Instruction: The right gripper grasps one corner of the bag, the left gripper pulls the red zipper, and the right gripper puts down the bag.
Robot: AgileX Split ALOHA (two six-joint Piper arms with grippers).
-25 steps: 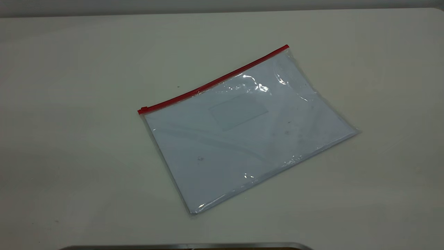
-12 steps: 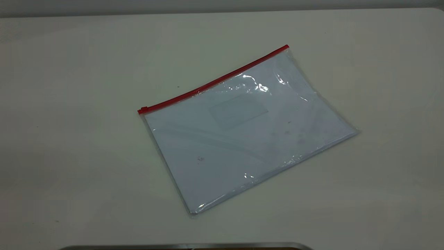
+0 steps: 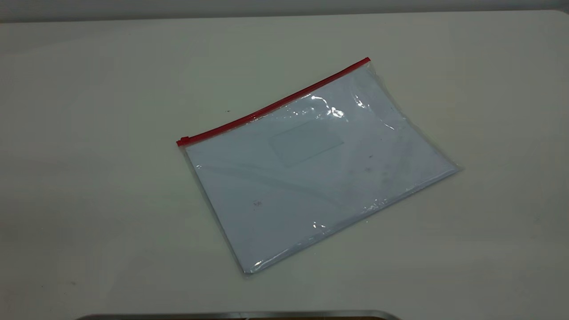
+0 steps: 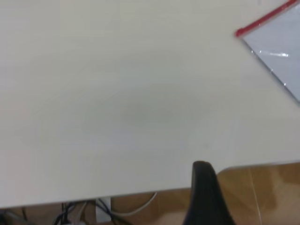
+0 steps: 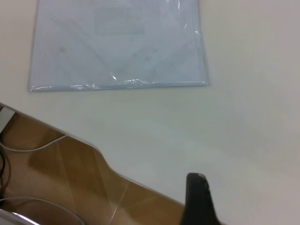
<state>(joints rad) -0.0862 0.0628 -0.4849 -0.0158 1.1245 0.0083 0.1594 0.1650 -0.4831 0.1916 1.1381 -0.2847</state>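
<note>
The bag [image 3: 311,178] lies flat on the white table [image 3: 89,133], a clear bluish-white pouch with a faint label window. The red zipper [image 3: 275,106] runs along its far long edge, with the slider tab [image 3: 182,141] at the left end. Neither gripper appears in the exterior view. In the left wrist view, a black tip of my left gripper [image 4: 206,197] hangs by the table edge, well away from the bag's zipper corner [image 4: 243,32]. The right wrist view has a black tip of my right gripper [image 5: 198,199] over the table edge, apart from the bag [image 5: 117,42].
The table edge [image 4: 140,192] runs close to both grippers, with brown floor and cables [image 5: 28,150] beyond it. A metal strip [image 3: 240,314] lies along the exterior view's lower border. Bare table surrounds the bag on all sides.
</note>
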